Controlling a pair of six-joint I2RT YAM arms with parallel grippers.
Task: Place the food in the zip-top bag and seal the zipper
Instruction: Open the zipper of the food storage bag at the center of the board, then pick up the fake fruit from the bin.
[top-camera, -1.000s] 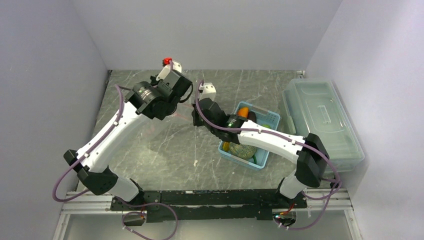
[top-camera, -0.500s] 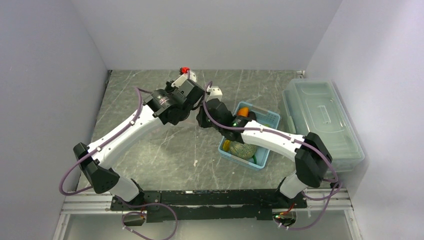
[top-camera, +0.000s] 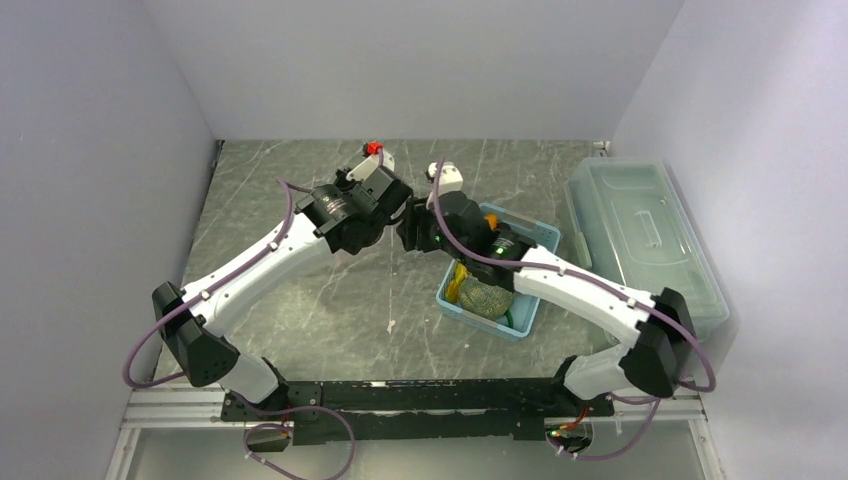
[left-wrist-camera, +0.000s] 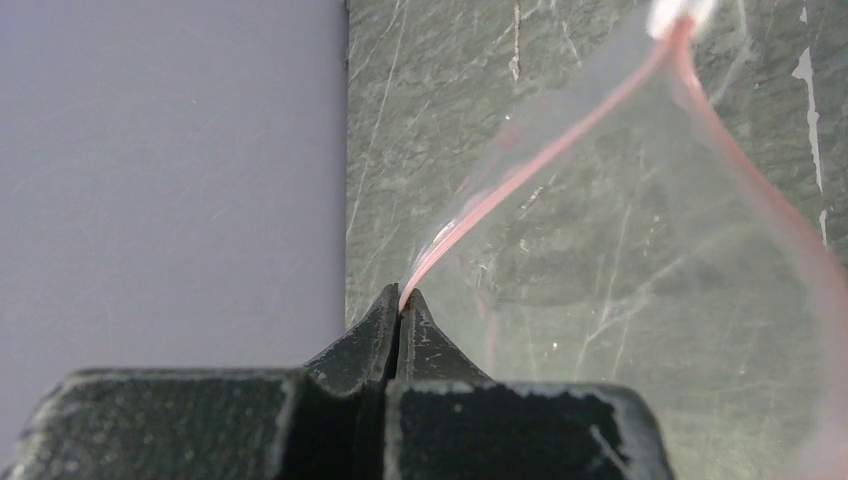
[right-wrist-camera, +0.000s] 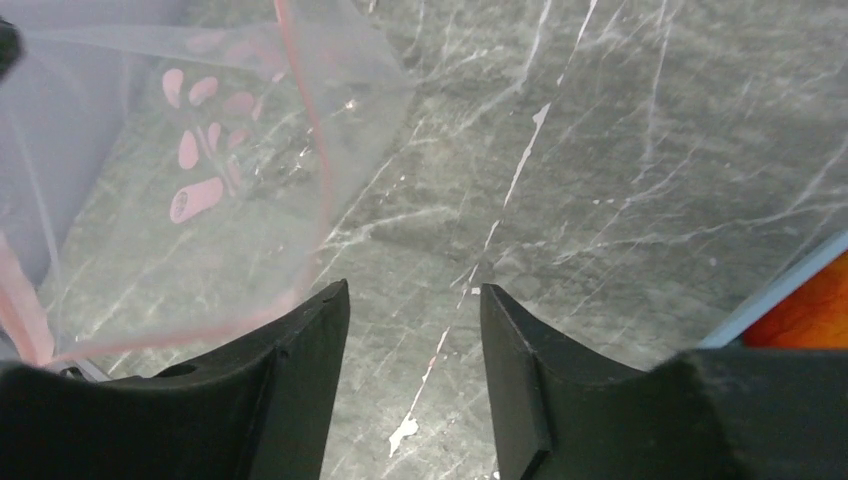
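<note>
Though thin, pink zipper (left-wrist-camera: 520, 175) in clamped left gripper (left-wrist-camera: 400, 300); right gripper (right-wrist-camera: 415, 300) parted, empty.

Gaping bag (right-wrist-camera: 230, 170) mouth beside right hand (right-wrist-camera: 415, 300) — basket (top-camera: 482, 321), lidded box (top-camera: 640, 235) crowd right

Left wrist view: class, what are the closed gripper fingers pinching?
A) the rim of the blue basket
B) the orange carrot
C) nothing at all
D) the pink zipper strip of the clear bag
D: the left gripper is shut on the pink zipper strip along the mouth of the clear bag.
</note>
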